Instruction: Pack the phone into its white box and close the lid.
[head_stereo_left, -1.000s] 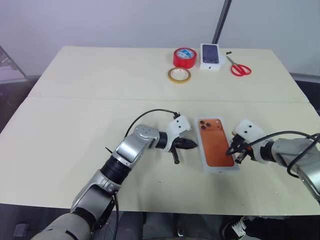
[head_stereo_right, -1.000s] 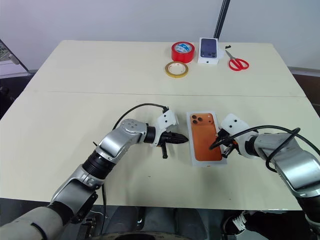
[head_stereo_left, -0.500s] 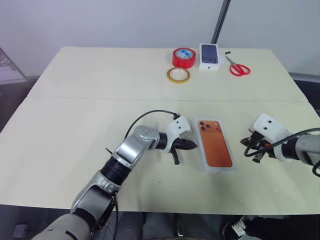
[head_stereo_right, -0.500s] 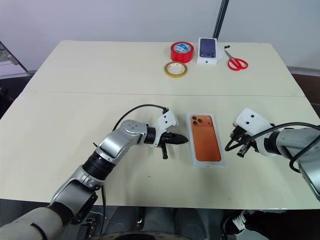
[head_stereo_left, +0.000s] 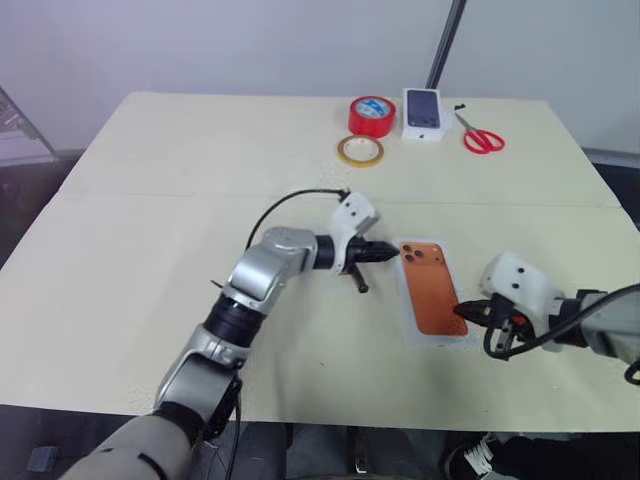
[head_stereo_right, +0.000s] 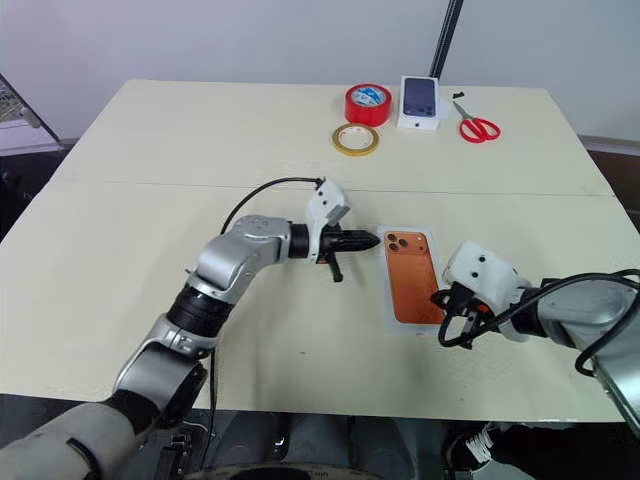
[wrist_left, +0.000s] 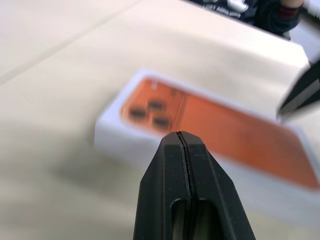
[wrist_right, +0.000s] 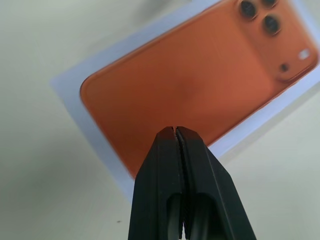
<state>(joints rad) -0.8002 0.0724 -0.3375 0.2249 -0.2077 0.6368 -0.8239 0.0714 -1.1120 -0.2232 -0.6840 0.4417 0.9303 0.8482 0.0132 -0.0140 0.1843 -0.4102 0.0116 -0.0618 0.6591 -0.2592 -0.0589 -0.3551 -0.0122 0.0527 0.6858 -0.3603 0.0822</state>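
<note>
The lid (head_stereo_left: 432, 298) lies flat on the table with its printed orange phone picture facing up. It covers whatever is under it, so the phone and the white box are hidden. My left gripper (head_stereo_left: 392, 253) is shut and empty. It points right, just off the camera end of the lid (wrist_left: 240, 135). My right gripper (head_stereo_left: 462, 312) is shut and empty too, with its tips over the near right edge of the lid (wrist_right: 185, 85).
At the far edge of the table stand a red tape roll (head_stereo_left: 371, 114), a yellowish tape ring (head_stereo_left: 359, 150), a small white box picturing a dark phone (head_stereo_left: 424, 111) and red scissors (head_stereo_left: 483, 138). A dark pole rises behind them.
My left gripper rose and moved up to the lid's camera end. My right gripper pulled away to the right, then came back to the lid's near right edge.
</note>
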